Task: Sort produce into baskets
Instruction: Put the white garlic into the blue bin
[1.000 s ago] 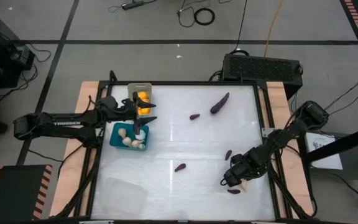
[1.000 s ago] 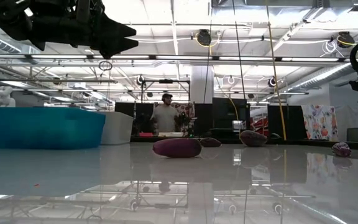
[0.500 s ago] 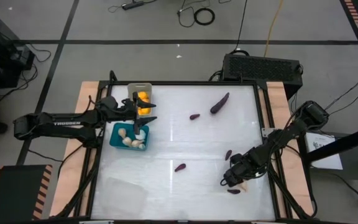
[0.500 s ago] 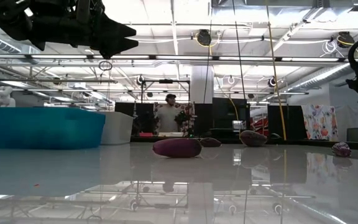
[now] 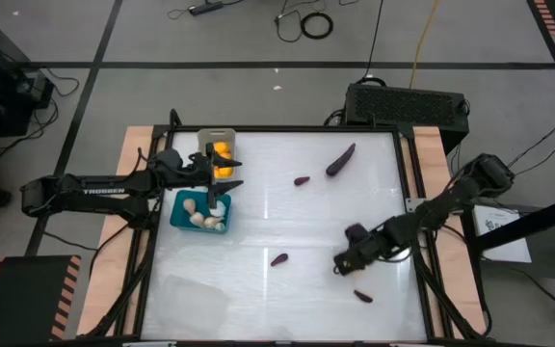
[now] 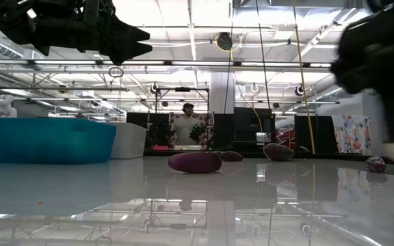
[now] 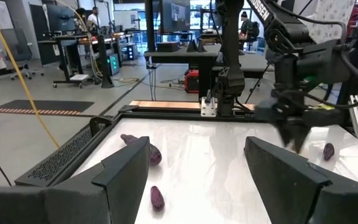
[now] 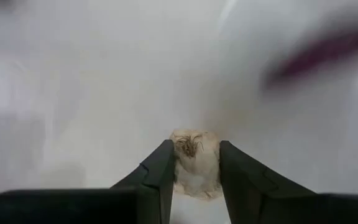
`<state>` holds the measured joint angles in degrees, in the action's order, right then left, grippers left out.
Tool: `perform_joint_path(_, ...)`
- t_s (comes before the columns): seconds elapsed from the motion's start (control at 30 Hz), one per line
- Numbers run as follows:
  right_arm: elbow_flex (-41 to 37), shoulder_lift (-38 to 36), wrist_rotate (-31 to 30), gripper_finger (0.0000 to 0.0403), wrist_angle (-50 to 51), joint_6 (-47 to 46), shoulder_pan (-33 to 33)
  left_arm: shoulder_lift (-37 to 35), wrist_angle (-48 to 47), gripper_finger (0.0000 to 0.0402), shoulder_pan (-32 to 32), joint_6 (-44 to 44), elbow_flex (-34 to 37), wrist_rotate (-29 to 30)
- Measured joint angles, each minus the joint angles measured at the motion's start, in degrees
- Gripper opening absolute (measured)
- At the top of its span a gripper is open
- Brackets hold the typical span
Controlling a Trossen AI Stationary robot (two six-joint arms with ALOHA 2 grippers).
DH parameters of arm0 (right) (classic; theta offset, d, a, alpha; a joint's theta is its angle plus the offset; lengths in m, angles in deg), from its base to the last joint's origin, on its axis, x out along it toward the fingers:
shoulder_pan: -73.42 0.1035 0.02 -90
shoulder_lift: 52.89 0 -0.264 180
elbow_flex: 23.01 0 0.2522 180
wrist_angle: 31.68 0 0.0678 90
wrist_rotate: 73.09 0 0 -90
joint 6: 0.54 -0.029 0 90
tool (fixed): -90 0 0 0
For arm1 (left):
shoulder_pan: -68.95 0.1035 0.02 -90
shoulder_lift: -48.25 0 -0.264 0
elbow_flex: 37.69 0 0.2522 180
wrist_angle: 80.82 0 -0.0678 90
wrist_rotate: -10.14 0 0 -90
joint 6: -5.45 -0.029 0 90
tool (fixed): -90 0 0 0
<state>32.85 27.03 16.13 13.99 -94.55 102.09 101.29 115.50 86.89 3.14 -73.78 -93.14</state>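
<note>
My right gripper (image 5: 340, 262) hangs over the table's near right part, shut on a pale cream garlic-like bulb (image 8: 194, 155). Small purple eggplants lie on the white table (image 5: 279, 258) (image 5: 362, 295) (image 5: 301, 179), and a larger one (image 5: 340, 159) lies near the far edge. My left gripper (image 5: 237, 174) stands open and level above the grey basket (image 5: 206, 136), which holds yellow fruit (image 5: 220, 150), and the teal basket (image 5: 183, 200), which holds cream bulbs (image 5: 200, 218). A clear basket (image 5: 189, 291) sits at the near left. My right gripper pinches the cream bulb between its two fingers (image 8: 160, 171), on the bulb's two opposite sides (image 8: 182, 158). The fingers point steeply down from above. The bulb's rough brown-flecked end (image 8: 191, 144) faces the wrist camera. Whether the bulb is clear of the table, I cannot tell.
The table's middle is bare white surface (image 5: 287, 217). A black box (image 5: 408, 101) stands beyond the far edge. People stand in the room far behind the table (image 6: 187, 126).
My right gripper has shut on the cream bulb near the table's near right corner, then swung toward the table's left edge with it while rolling its wrist. The bulb has left its spot on the table. One eggplant stays behind there.
</note>
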Motion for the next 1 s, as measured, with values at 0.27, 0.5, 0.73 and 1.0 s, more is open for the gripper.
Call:
perform_joint_path(0.27, 0.0, 3.1, -28.8, 0.0100, -25.5, 24.0, -9.6, 0.0, -0.2, 0.0271, 0.0, 0.0, 0.0, 0.0)
perform_joint_path(0.5, 1.1, 14.8, -29.3, 0.0100, -75.3, 58.1, -18.2, 0.0, -1.2, 0.0271, 0.0, -1.5, 0.0, 0.1)
perform_joint_path(0.73, 14.3, 33.1, -25.2, 0.0100, -86.7, 69.5, -24.3, 0.0, -6.9, 0.0271, 1.2, -4.5, 0.0, 8.4)
perform_joint_path(1.0, 39.7, 49.6, -3.9, 0.0100, -83.6, 72.5, -27.8, 0.0, -8.7, 0.0271, 3.1, -7.1, 0.0, 13.2)
